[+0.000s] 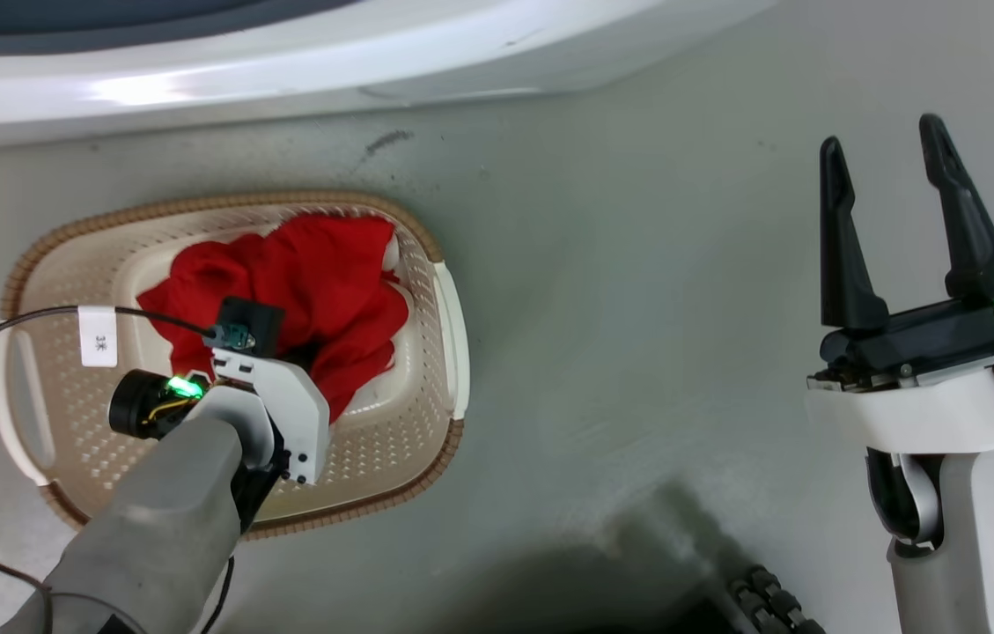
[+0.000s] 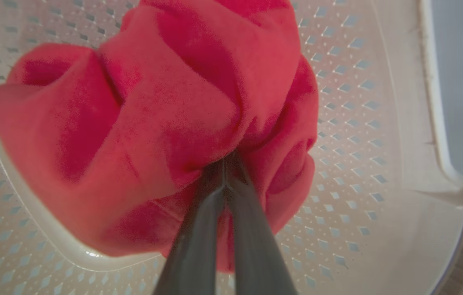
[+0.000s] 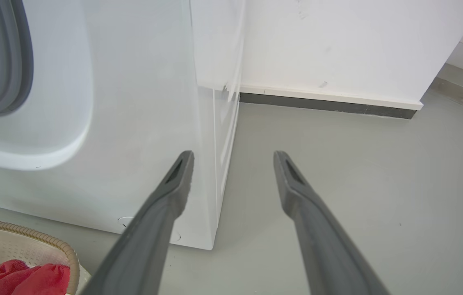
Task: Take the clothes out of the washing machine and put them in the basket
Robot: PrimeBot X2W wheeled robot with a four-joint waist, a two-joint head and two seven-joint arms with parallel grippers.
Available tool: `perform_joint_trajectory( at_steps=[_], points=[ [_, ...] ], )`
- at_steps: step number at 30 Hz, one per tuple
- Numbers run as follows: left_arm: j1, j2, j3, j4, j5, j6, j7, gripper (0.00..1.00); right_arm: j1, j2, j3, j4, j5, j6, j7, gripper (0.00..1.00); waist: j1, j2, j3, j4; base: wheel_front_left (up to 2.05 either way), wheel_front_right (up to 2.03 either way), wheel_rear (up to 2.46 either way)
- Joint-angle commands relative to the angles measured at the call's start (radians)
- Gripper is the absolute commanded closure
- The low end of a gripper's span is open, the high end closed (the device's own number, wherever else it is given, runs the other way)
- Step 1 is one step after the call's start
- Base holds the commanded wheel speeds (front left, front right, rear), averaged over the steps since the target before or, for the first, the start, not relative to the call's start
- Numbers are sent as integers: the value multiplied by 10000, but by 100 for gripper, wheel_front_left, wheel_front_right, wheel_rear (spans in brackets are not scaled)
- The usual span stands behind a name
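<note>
Fingers [image 2: 198, 237] of the left pincer [image 2: 225, 162] lie pressed together along their length. Their tips vanish into a fold of the clothes [image 2: 153, 123], so this pincer is closed with red fabric pinched at its tip. The cloth bunches around and ahead of the tips in thick, rumpled folds. Only one red mass can be made out, and I cannot tell whether it is one garment or two. Beneath and all around the bundle runs the cream perforated wall of the basket [image 2: 358, 123], with a white handle opening off to the pincer's right. In the head view the left wrist points down over the basket's middle, and the red heap sits inside the brown woven-look rim. A dark cable [image 1: 12, 321] bearing a white tag [image 1: 99, 335] crosses above the basket to the wrist. The basket stands on the grey floor [image 1: 637, 335], close in front of the washing machine [image 1: 285, 70].

The right pincer [image 1: 880, 132] is well apart from the basket, above the floor, its two dark fingers spread wide and gripping nothing. Ahead of those fingers stands the machine's white front corner, with the grey rubber seal [image 3: 22, 61] up to the pincer's left. A white wall [image 3: 338, 41] with a dark skirting strip lies beyond, and the basket's rim with a bit of red cloth shows low at the left.
</note>
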State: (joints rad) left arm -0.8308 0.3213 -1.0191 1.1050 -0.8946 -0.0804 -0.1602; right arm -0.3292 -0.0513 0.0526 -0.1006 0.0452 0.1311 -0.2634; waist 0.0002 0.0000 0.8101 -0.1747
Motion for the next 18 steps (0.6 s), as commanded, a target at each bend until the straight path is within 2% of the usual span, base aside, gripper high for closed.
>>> perform_joint_trajectory(
  at_steps=[1, 6, 7, 8, 13, 18],
  points=[
    [-260, -94, 17, 375, -19, -101, 38, 100, -228, 21, 8, -98, 81, -7, -19, 0, -2, 0, 396, -175, 0, 0, 0],
    [-587, -392, 2, 1120, -48, -227, -103, 100, -400, 19, -10, -119, 151, -7, -19, 0, -2, 0, 593, -214, 0, 0, 0],
    [-648, -406, -5, 1215, -9, -201, -217, 55, -433, 18, -15, -104, 156, -7, -19, 0, -2, 0, 593, -210, 0, 0, 0],
    [-674, -435, -44, 1297, 64, -133, -355, 0, -449, 18, -21, -84, 164, -7, -19, 0, -2, 0, 568, -195, 0, 0, 0],
    [-541, -712, 43, 1460, 27, -150, -835, 0, -222, 18, -86, 110, 118, -7, -19, 0, -2, 0, 41, 22, 0, 0, 0],
    [-502, -771, 462, 911, 261, 242, -1059, 0, 141, 16, -170, 344, -15, -7, -19, 0, -2, 0, -863, 416, 0, 0, 0]
  ],
)
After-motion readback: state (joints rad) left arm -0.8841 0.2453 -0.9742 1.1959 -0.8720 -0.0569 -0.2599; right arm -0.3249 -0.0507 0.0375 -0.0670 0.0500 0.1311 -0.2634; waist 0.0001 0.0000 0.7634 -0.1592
